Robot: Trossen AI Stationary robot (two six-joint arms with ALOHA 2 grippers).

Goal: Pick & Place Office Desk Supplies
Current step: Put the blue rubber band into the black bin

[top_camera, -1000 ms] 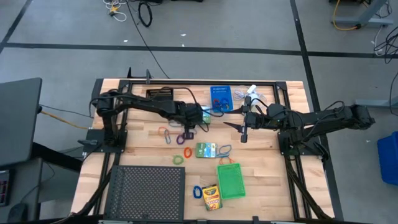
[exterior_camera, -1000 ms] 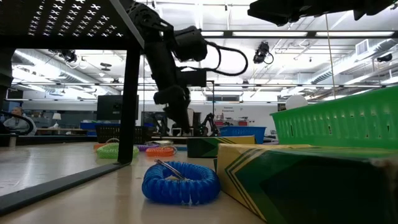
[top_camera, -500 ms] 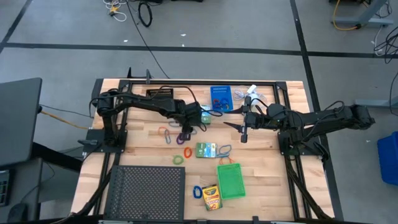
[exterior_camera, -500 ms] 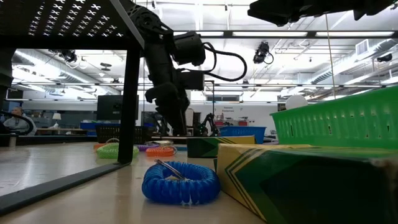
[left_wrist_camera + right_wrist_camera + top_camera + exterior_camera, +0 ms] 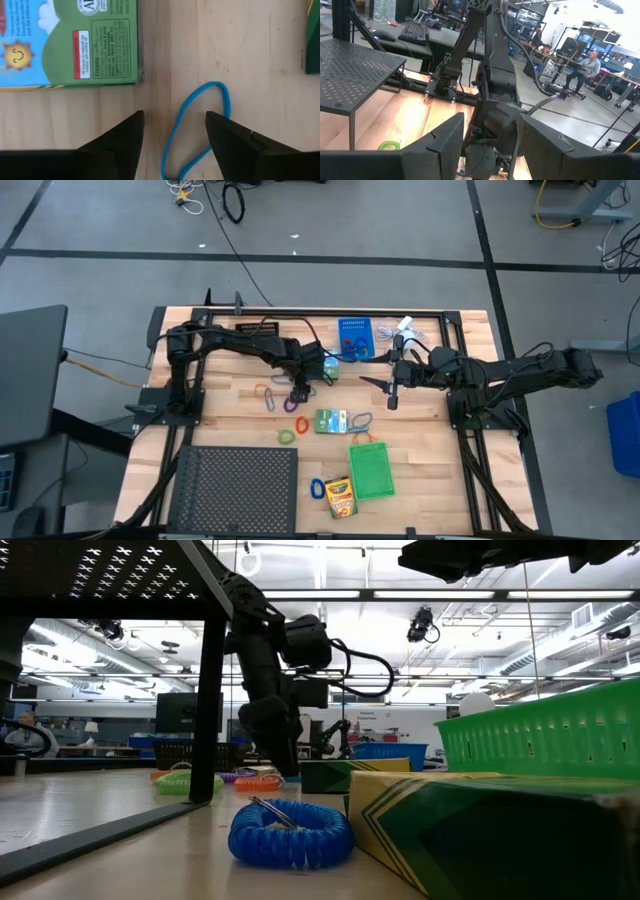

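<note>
My left gripper [image 5: 298, 390] points steeply down over the table's middle. In the left wrist view it [image 5: 175, 127] is open, its fingers on either side of a thin blue rubber-band loop [image 5: 200, 125] that lies flat on the wood. A green-white box [image 5: 70, 42] lies just beyond the loop. Another green-white box [image 5: 330, 421] lies nearer the front. My right gripper [image 5: 392, 392] hovers level and open [image 5: 487, 145] to the right, holding nothing.
A blue bin [image 5: 354, 337] and a black bin [image 5: 258, 332] stand at the far edge. A green bin [image 5: 371, 470], a yellow crayon box [image 5: 340, 497] and a blue coil loop [image 5: 290, 835] lie near the front. Coloured loops [image 5: 268, 395] lie left of my left gripper. A black mesh tray [image 5: 238, 488] fills the near left.
My left gripper has sunk toward the table and tipped a little steeper. My right arm has kept still.
</note>
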